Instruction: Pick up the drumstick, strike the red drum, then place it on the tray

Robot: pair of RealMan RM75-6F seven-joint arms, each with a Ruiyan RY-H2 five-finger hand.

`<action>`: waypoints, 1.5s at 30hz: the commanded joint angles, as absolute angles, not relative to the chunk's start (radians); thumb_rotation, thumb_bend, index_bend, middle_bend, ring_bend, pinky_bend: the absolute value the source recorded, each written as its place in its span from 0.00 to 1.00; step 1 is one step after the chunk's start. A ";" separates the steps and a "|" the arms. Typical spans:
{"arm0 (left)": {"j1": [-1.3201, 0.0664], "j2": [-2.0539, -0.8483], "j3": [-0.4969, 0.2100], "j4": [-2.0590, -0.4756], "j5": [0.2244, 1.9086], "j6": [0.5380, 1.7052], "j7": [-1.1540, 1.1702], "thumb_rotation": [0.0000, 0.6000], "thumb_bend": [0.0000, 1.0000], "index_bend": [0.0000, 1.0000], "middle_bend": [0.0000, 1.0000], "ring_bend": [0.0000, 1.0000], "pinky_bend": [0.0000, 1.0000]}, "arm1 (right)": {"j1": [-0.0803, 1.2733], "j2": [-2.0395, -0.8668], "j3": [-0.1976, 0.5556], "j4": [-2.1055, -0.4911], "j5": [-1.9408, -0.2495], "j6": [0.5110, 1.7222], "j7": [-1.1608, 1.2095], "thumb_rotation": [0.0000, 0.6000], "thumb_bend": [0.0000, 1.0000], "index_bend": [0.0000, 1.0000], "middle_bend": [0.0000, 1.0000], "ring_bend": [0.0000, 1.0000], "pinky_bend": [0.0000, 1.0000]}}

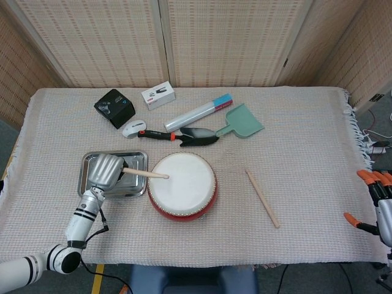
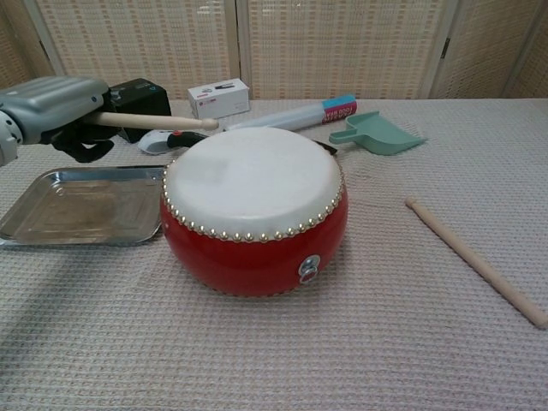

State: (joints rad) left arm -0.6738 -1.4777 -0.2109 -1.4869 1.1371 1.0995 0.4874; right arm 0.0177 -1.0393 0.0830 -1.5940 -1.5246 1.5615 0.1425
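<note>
My left hand (image 1: pixel 105 172) (image 2: pixel 62 111) hovers over the metal tray (image 1: pixel 92 185) (image 2: pixel 51 210) and grips a wooden drumstick (image 1: pixel 146 174) (image 2: pixel 154 122). The stick lies almost level, its tip reaching over the left part of the white skin of the red drum (image 1: pixel 182 185) (image 2: pixel 254 210). In the chest view the tip hangs a little above the drumhead. A second drumstick (image 1: pixel 262 198) (image 2: pixel 475 261) lies on the cloth right of the drum. My right hand (image 1: pixel 380 202) sits at the table's far right edge, fingers apart and holding nothing.
Behind the drum lie a black-handled trowel (image 1: pixel 184 136), a green dustpan (image 1: pixel 242 122), a white tube (image 1: pixel 197 112), a computer mouse (image 1: pixel 132 128), a black box (image 1: pixel 114 108) and a small white box (image 1: pixel 158 95). A woven screen stands behind the table.
</note>
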 commanded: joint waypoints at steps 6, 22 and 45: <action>-0.730 -1.551 -0.171 -1.419 1.076 1.106 0.722 1.00 0.61 1.00 1.00 1.00 1.00 | 0.019 -1.044 0.082 -1.579 -1.523 1.558 0.159 1.00 0.10 0.14 0.13 0.00 0.10; -0.734 -1.534 -0.220 -1.434 1.039 1.080 0.587 1.00 0.61 1.00 1.00 1.00 1.00 | 0.016 -1.047 0.082 -1.574 -1.515 1.559 0.161 1.00 0.10 0.14 0.13 0.00 0.10; -0.750 -1.529 -0.233 -1.429 1.017 1.072 0.537 1.00 0.61 1.00 1.00 1.00 1.00 | 0.019 -1.041 0.065 -1.584 -1.505 1.522 0.152 1.00 0.10 0.14 0.13 0.00 0.09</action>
